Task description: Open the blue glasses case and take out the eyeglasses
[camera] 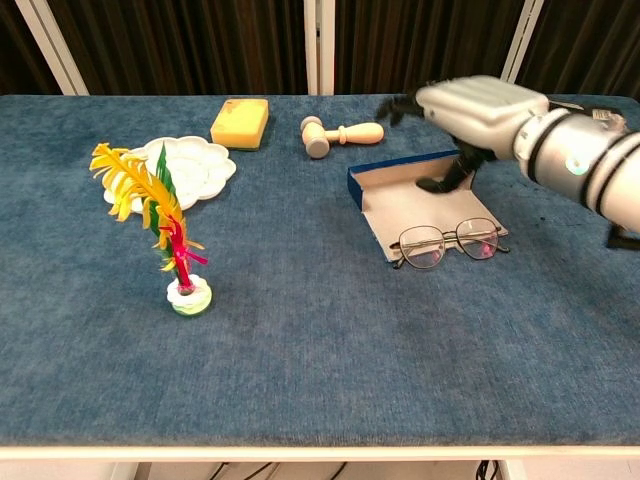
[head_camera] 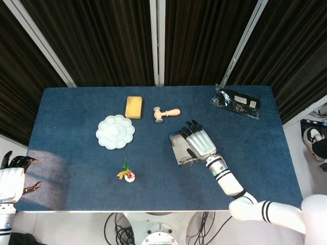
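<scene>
Blue glasses case (camera: pixel 420 195) lies open, flat; thin wire-rimmed eyeglasses (camera: pixel 447 243) alongside.

Robot lab or data-collection bay, not a home: table (camera: pixel 300 380) covered in blue felt cloth, walled on three sides by black pleated curtains (head_camera: pixel 102 41) hung on white metal frame posts (head_camera: pixel 157 41). Cable bundle (head_camera: pixel 120 232) trails under the table front edge. Unrelated props laid out like test objects: yellow sponge (camera: pixel 239 122), white flower palette (camera: pixel 185 167), wooden mallet (camera: pixel 340 134), feather shuttlecock (camera: pixel 165 235), bagged black item (head_camera: pixel 237 101)
</scene>
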`<state>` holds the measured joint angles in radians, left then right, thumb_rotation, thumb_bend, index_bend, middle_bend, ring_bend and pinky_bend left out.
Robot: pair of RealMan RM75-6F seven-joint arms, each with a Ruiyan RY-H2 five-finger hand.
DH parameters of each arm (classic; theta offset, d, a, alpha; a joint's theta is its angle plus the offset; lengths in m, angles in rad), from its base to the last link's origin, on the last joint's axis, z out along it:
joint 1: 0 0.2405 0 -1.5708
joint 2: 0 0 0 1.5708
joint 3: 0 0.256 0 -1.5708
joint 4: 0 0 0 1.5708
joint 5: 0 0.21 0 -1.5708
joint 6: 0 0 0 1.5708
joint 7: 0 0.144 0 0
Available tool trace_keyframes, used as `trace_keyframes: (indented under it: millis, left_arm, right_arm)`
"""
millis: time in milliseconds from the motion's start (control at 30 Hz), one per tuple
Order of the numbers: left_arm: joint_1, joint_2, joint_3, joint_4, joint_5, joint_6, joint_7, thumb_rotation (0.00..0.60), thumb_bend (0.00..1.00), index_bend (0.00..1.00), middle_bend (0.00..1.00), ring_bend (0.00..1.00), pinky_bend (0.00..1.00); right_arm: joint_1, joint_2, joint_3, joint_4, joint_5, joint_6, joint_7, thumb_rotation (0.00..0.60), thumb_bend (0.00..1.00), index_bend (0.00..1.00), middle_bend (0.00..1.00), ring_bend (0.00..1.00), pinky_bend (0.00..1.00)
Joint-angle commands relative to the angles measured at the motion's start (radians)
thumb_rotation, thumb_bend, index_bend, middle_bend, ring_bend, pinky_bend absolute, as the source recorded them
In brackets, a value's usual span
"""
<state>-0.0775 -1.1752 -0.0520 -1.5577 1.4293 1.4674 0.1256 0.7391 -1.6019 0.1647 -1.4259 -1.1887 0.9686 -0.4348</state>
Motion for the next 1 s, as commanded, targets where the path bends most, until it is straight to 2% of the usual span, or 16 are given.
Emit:
trace_keyframes:
  millis: [33,267,733,1000]
  left_arm:
    - [0.000,0.001,0.001,-0.001,0.001,0.000,-0.001,0.600,0.06,0.34,0.29,0.20,0.06]
    - [0.001,0.002,0.000,-0.004,0.004,0.006,0.002,0.600,0.06,0.34,0.29,0.20,0.06]
    - [0.001,0.002,0.003,-0.001,0.008,0.002,-0.015,0.600,0.07,0.34,0.29,0.19,0.06]
    - [0.002,0.004,0.004,-0.001,0.009,0.003,-0.022,0.600,0.06,0.34,0.29,0.20,0.06]
  right_arm:
    - [-0.029,0.018,-0.046,-0.008,-0.034,-0.005,0.039,0.600,0.32,0.34,0.21,0.00,0.00]
    - [-0.043,-0.003,-0.075,0.035,-0.065,-0.014,0.091,0.600,0.35,0.42,0.21,0.00,0.00]
    - [-0.058,-0.012,-0.087,0.064,-0.062,-0.024,0.088,0.600,0.38,0.46,0.22,0.00,0.00]
    - [-0.055,-0.019,-0.076,0.074,-0.060,-0.031,0.096,0.600,0.43,0.58,0.25,0.00,0.00]
